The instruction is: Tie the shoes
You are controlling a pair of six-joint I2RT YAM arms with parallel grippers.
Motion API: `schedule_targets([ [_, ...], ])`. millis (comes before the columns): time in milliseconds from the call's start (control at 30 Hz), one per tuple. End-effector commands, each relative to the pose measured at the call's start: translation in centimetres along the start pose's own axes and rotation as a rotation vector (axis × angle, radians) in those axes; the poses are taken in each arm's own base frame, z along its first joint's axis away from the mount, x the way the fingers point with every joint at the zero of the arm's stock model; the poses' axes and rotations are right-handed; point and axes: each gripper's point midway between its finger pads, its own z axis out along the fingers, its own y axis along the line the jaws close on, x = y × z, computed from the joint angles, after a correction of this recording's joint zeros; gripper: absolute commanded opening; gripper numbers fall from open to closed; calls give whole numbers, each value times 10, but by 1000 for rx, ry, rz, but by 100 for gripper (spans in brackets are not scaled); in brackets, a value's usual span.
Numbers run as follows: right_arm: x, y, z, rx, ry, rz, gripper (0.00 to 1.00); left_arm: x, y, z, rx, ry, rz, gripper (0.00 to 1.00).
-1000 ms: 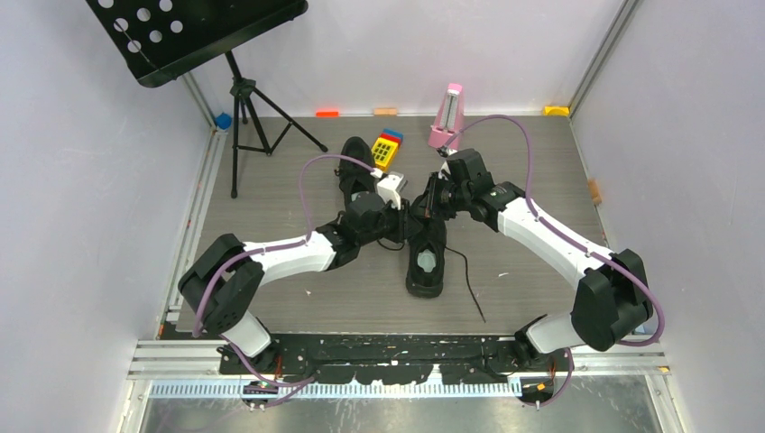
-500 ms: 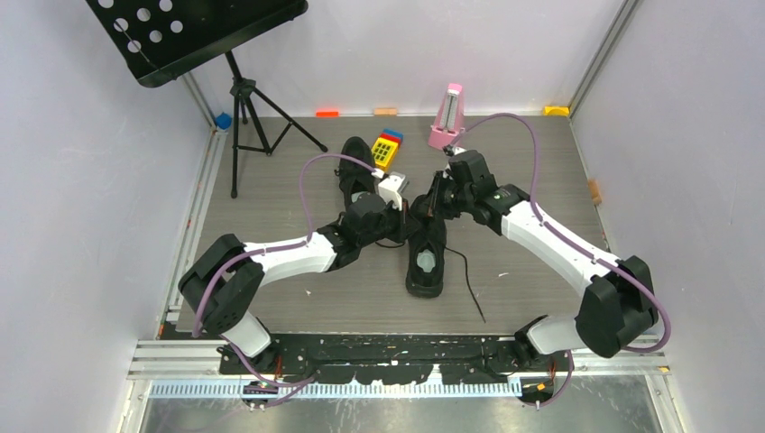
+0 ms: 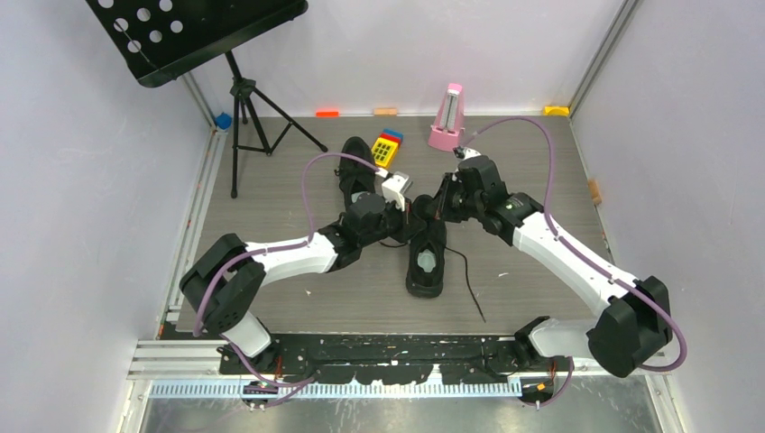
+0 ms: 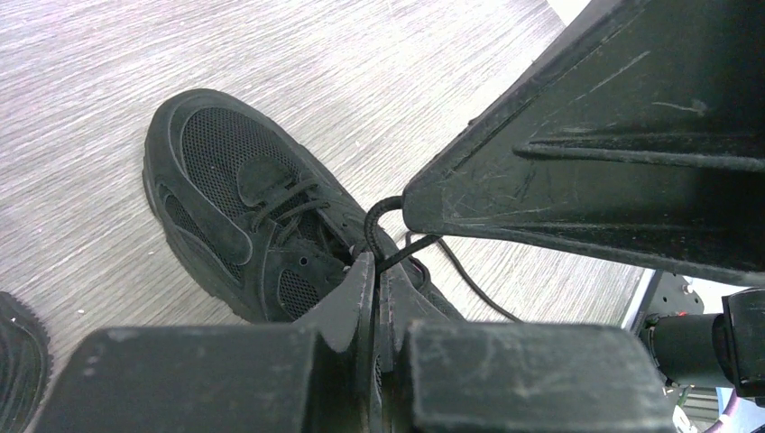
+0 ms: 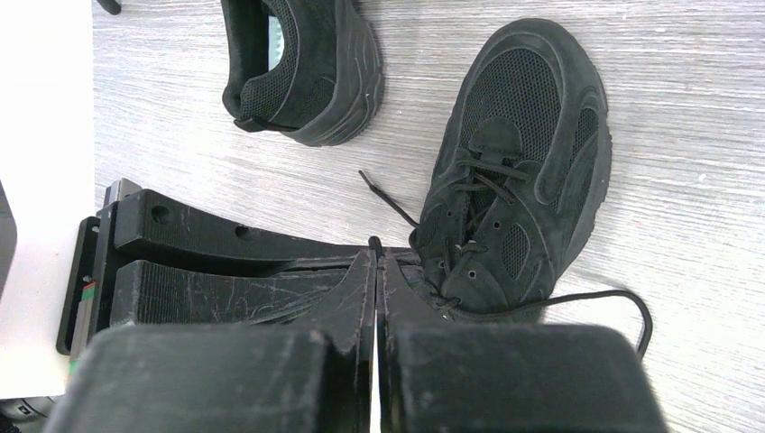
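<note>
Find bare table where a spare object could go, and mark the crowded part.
Free: the table between tripod and left arm; the front strip between near shoe and arm bases. Crowded: mid-table, where left hand and right hand pinch laces.

Two all-black low-top sneakers are lying apart: the near shoe (image 3: 427, 262) is pointing its toe away, untied, a thin lace (image 3: 469, 287) trailing rightward; the far shoe (image 3: 356, 176) is resting behind, leftward.

The left hand (image 3: 412, 210) and right hand (image 3: 438, 207) are both pinched closed, tips close together.
</note>
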Motion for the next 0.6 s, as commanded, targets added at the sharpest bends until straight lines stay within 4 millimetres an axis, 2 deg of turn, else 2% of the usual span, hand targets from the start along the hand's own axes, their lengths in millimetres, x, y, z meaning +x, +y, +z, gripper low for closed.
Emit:
schedule_targets([
  [0,-29,12,-18,-38,-136,-8,9,21,17,-1,-46,54,31,0],
  [67,-28,6,-21,-19,-150,10,37,22,17,-2,-42,56,46,0],
  [100,-28,2,-23,-1,-161,26,46,22,17,-2,-39,58,57,0],
  [167,-27,-10,-29,50,-197,75,54,22,17,-4,-34,60,80,0],
  [333,-15,-47,-41,195,-280,346,59,22,15,-7,-12,57,123,0],
  [567,34,-91,-27,384,-262,817,61,16,7,-7,40,25,159,0],
])
